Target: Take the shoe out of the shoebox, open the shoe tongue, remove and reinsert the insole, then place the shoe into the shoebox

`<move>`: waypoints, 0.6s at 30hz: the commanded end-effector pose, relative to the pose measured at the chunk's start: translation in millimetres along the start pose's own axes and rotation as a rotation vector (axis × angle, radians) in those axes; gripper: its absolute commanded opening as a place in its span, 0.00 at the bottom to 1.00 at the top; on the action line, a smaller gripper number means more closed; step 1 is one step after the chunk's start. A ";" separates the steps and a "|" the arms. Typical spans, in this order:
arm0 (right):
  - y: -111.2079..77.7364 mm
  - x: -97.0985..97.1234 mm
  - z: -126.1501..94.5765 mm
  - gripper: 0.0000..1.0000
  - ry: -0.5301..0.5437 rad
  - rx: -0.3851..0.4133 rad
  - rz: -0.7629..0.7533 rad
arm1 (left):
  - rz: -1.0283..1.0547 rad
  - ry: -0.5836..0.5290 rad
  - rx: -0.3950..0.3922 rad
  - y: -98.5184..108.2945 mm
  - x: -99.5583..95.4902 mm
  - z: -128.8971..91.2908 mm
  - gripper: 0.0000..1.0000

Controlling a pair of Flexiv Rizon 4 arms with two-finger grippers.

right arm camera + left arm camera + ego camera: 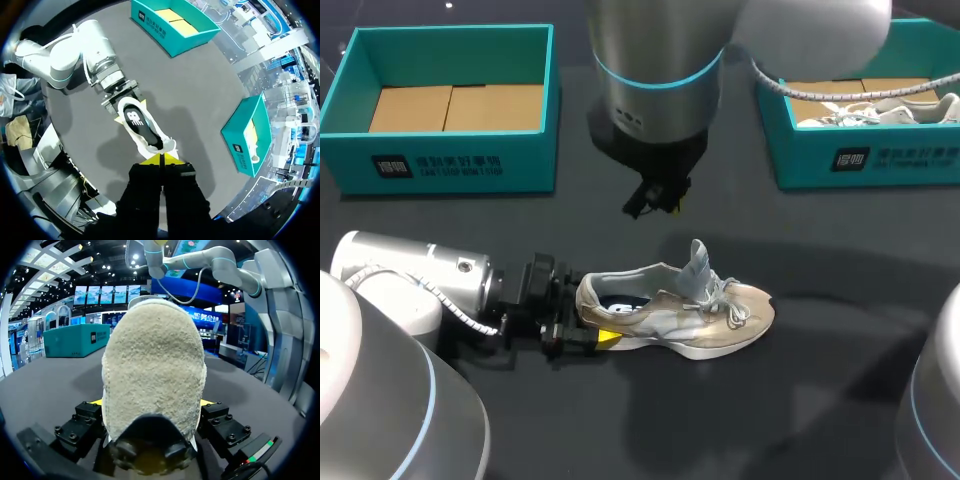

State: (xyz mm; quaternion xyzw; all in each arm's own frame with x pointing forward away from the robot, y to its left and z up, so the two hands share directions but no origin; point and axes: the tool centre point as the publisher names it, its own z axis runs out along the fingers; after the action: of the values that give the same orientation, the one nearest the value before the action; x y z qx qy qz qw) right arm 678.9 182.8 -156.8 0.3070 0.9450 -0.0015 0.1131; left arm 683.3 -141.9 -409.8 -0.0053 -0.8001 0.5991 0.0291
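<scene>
A beige and white shoe (710,320) lies on its sole on the dark table, toe to the right, with its tongue (698,265) standing upright. My left gripper (588,315) lies low on the table with one finger on each side of the heel, gripping it. In the left wrist view the fuzzy heel (152,355) fills the space between the fingers. My right gripper (657,200) hangs above the shoe, shut with nothing visible between its tips. From the right wrist view, the right gripper (162,160) looks down on the dark insole (137,120) inside the shoe.
A teal shoebox (350,90) with a cardboard floor stands at the back left. Another teal box (775,120) at the back right holds a white shoe (880,110). Bare table lies in front of the shoe.
</scene>
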 end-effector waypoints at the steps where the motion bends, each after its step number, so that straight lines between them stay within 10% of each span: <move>1: -1.5 -4.4 3.9 0.00 0.015 -0.006 0.001 | 0.000 -0.001 -0.001 0.4 -0.4 0.9 0.00; 18: 32.2 34.7 56.7 0.00 0.046 -0.082 -0.376 | 0.000 -0.001 -0.001 0.4 -0.4 0.9 0.00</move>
State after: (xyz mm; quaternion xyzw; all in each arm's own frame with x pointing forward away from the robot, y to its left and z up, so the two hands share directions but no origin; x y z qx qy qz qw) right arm 679.4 218.1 -202.5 0.1275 0.9860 0.0175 0.1057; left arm 683.3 -141.8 -409.8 -0.0053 -0.8001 0.5991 0.0291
